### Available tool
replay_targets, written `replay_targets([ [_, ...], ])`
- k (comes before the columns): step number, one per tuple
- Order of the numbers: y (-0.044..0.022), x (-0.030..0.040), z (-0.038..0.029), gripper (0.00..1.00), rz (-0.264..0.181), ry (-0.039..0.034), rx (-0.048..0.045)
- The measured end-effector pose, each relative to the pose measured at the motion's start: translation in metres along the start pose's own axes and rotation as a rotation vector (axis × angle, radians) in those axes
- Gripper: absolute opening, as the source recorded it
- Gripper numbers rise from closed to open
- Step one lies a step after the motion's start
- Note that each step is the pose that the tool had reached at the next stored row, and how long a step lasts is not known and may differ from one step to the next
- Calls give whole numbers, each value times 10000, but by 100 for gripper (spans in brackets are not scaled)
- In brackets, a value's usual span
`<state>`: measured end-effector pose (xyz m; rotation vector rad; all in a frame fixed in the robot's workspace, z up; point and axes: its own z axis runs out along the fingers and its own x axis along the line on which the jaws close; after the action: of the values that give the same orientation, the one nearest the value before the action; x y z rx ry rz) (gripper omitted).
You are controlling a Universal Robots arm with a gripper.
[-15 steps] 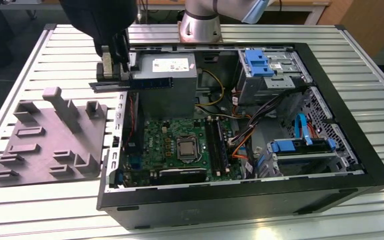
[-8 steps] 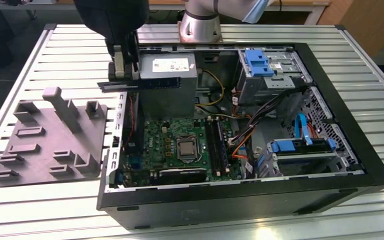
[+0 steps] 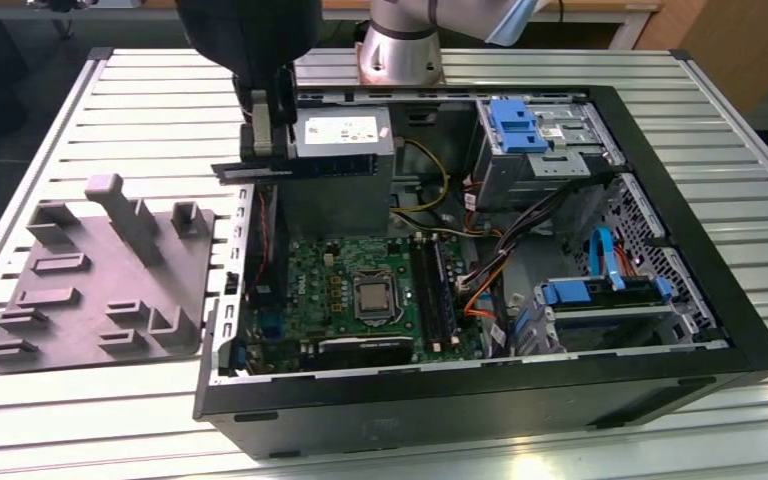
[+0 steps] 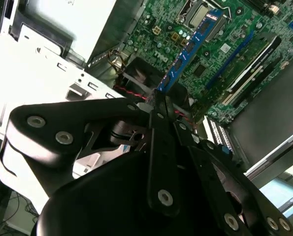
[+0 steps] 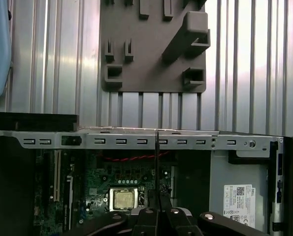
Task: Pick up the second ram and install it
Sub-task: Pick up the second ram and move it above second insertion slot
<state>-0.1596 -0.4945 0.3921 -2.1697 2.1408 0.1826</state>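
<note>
Clearly, your gripper [image 4: 159, 103] was clamped on the second ram [image 4: 188, 49], holding it over the open case above the motherboard [image 4: 235, 44]. You had the grey power supply [image 3: 337, 135] just beside it, and the grey tray [image 3: 104, 290] lay well apart on the slatted table [image 3: 157, 90].

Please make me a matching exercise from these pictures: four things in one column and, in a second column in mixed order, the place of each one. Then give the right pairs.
Things
1. the second ram
2. grey moulded tray
3. power supply
4. processor socket

Places
A. on the green board inside the case
B. on the slatted table, outside the case
C. clamped in the hand
D. inside the case, next to the board, bearing a white label

Pairs: 1-C; 2-B; 3-D; 4-A
</note>
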Motion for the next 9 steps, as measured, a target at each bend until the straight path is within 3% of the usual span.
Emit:
replay_targets([
  [9, -147, 2, -3, 12, 0, 0, 0],
])
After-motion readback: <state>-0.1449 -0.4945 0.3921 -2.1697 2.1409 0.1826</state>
